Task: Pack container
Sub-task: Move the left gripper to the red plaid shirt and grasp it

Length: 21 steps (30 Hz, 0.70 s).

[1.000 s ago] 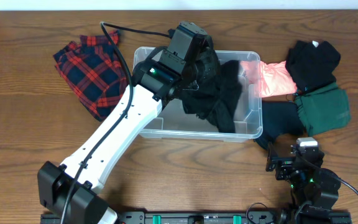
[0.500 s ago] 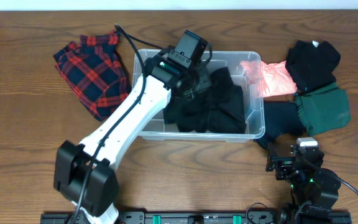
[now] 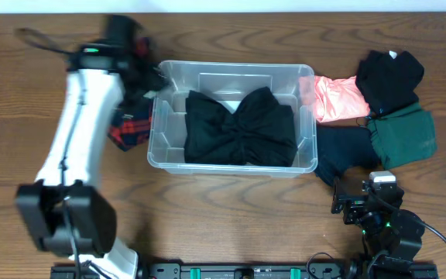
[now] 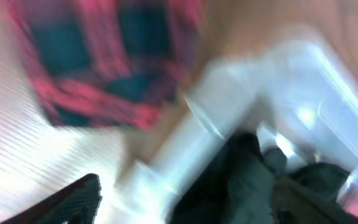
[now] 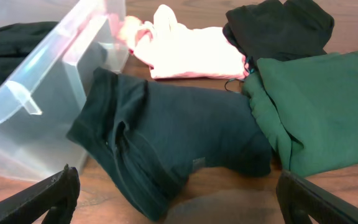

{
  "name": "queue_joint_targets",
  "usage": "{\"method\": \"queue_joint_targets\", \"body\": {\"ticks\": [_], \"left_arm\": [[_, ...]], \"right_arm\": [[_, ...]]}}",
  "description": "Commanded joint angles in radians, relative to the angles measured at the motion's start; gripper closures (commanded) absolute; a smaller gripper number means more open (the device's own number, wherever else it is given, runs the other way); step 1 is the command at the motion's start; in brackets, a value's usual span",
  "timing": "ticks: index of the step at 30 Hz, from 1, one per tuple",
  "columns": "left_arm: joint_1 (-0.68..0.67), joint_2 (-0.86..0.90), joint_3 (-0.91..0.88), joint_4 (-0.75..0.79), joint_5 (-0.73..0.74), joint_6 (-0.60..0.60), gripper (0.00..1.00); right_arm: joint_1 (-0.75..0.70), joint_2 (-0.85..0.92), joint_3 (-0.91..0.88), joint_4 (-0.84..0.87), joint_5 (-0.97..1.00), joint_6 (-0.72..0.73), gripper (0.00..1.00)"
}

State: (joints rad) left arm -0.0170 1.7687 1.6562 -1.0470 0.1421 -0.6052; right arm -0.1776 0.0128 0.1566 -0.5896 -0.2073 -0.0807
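Hovering spread and empty at 10 o'clock of the container, whose long side is running 9 to 3 mid-table, the left gripper is hanging nearest the plaid cloth, while the right gripper, also spread, is resting at 4.

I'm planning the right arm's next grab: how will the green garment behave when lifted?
Probably floppy: the green garment lies in soft folds, so it should sag from a pinch. Likely light, being thin-looking cloth. It touches the dark garment beside it, which might drag along.
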Motion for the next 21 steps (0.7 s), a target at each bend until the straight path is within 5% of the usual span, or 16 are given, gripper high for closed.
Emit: {"method": "queue_joint_targets", "body": {"ticks": [1, 6, 12, 18, 21], "left_arm": [[0.128, -0.075, 0.046, 0.005, -0.018, 0.135, 0.08], [0.299, -0.089, 0.046, 0.053, 0.148, 0.274, 0.08], [0.419, -0.084, 0.043, 0.055, 0.136, 0.344, 0.08], [0.435, -0.076, 0.044, 0.054, 0.615, 0.602, 0.24], [0.371, -0.076, 0.043, 0.025, 0.650, 0.673, 0.27]], "right_arm": [[0.002, -0.005, -0.002, -0.002, -0.006, -0.003, 0.01], [0.002, -0.005, -0.002, -0.002, -0.006, -0.003, 0.01], [0.002, -0.005, -0.002, -0.002, -0.006, -0.003, 0.01], [0.002, -0.005, -0.002, -0.002, -0.006, -0.003, 0.01], [0.002, -0.005, -0.002, -0.002, -0.006, -0.003, 0.01]]}}
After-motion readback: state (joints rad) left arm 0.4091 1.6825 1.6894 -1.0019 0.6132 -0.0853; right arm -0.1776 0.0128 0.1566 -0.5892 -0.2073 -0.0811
